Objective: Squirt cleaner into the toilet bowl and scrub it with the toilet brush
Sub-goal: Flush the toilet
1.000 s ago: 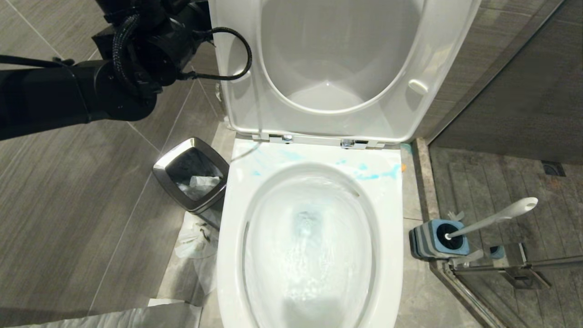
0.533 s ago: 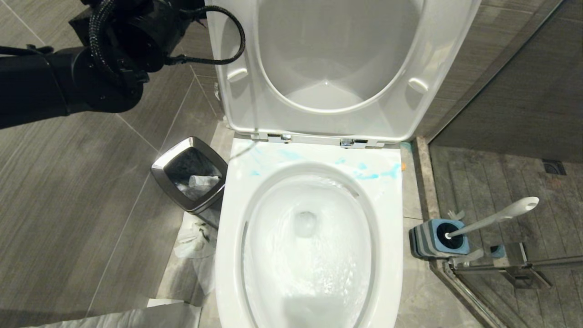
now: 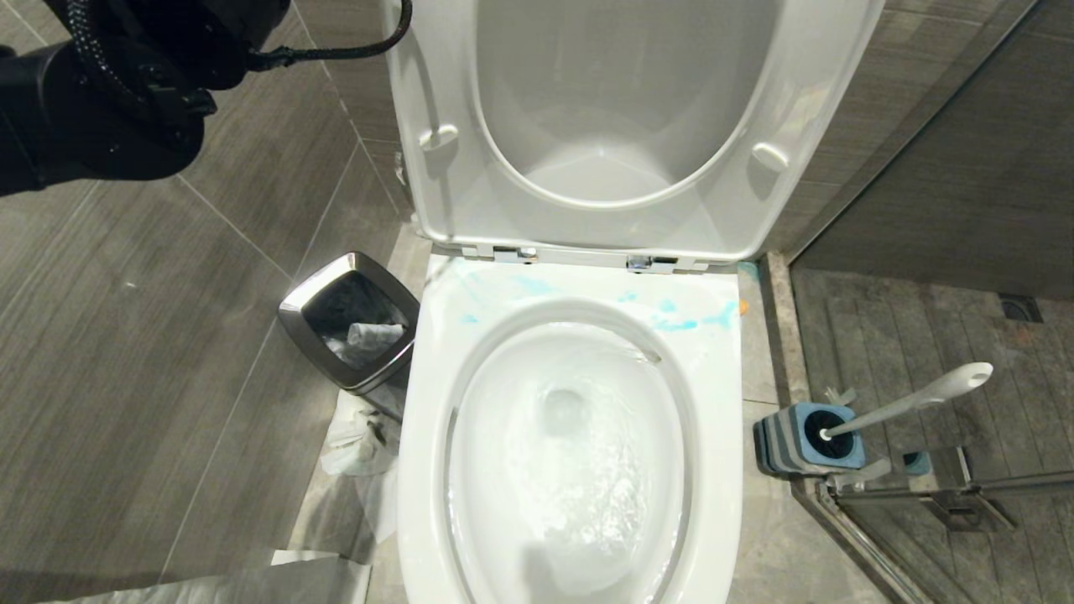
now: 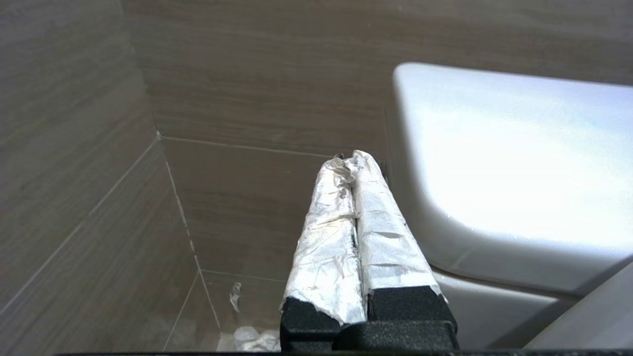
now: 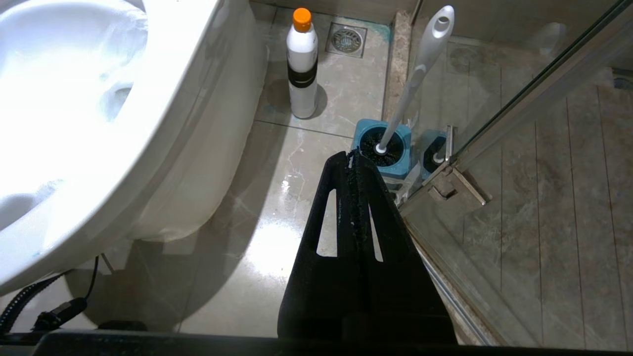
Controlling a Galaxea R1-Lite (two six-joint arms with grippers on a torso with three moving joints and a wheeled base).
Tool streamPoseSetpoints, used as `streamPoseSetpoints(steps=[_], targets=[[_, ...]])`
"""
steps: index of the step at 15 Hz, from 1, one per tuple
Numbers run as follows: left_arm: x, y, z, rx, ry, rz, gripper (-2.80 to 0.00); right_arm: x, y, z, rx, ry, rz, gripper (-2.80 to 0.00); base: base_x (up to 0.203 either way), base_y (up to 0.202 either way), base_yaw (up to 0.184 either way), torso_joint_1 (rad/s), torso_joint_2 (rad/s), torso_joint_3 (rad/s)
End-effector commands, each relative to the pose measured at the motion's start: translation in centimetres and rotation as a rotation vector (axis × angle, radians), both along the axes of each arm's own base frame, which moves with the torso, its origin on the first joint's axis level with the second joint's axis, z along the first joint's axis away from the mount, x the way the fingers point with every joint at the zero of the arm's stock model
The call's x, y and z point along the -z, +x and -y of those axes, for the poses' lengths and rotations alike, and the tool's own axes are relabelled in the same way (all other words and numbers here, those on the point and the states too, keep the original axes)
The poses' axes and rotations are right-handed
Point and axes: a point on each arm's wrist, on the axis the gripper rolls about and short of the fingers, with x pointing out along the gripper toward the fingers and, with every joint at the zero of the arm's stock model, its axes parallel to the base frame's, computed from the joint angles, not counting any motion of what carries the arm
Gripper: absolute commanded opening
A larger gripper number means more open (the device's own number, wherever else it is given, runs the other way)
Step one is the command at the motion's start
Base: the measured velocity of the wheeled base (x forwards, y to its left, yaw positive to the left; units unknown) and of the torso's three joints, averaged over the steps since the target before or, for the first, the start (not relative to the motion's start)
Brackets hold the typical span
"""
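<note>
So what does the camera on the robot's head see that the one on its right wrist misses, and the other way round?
Only the head view shows the raised seat and lid, the blue smears on the back of the rim, the steel-rimmed waste bin and the robot's left arm high beside the lid. Only the right wrist view shows the cleaner standing on the floor, the floor drain beside it and the shut right gripper. Both show the toilet bowl and the toilet brush in its blue holder.

a bathroom. white toilet bowl (image 3: 570,470) with lid raised, toilet brush (image 3: 902,403) in its holder, steel-rimmed waste bin (image 3: 351,323) alongside. grey tiled walls and floor, floor drain (image 5: 345,39), glass shower partition (image 3: 940,495).
</note>
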Motion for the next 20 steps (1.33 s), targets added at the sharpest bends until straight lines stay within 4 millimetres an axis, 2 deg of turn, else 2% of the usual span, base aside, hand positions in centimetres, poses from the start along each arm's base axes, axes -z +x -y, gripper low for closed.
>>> streamPoseSetpoints(steps=[1,6,9,12,16,20], targets=[[-0.9,-1.1,-0.5,-0.002,-0.015,0.030,-2.80,0.7,0.2,0.0,0.000,0.000,-0.025,-2.80,0.000,0.000,0.000,0.000,0.00,0.000],[-2.1,-2.6,-1.2,-0.004,-0.025,0.062,-2.80,0.7,0.2,0.0,0.000,0.000,-0.025,-2.80,0.000,0.000,0.000,0.000,0.00,0.000],[-3.6,-4.8,-2.3,-0.008,-0.051,0.093,-2.80,0.7,0.2,0.0,0.000,0.000,-0.025,-2.80,0.000,0.000,0.000,0.000,0.00,0.000],[-4.0,-6.6,-3.1,-0.004,-0.038,0.056,-2.80,0.7,0.2,0.0,0.000,0.000,-0.025,-2.80,0.000,0.000,0.000,0.000,0.00,0.000],[-4.3,-7.2,-3.5,0.111,-0.007,0.079,-2.80,0.7,0.2,0.0,0.000,0.000,-0.025,-2.80,0.000,0.000,0.000,0.000,0.00,0.000],[-4.6,-6.2,-6.0,0.276,0.034,0.114,-2.80,0.7,0.2,0.0,0.000,0.000,-0.025,-2.80,0.000,0.000,0.000,0.000,0.00,0.000]])
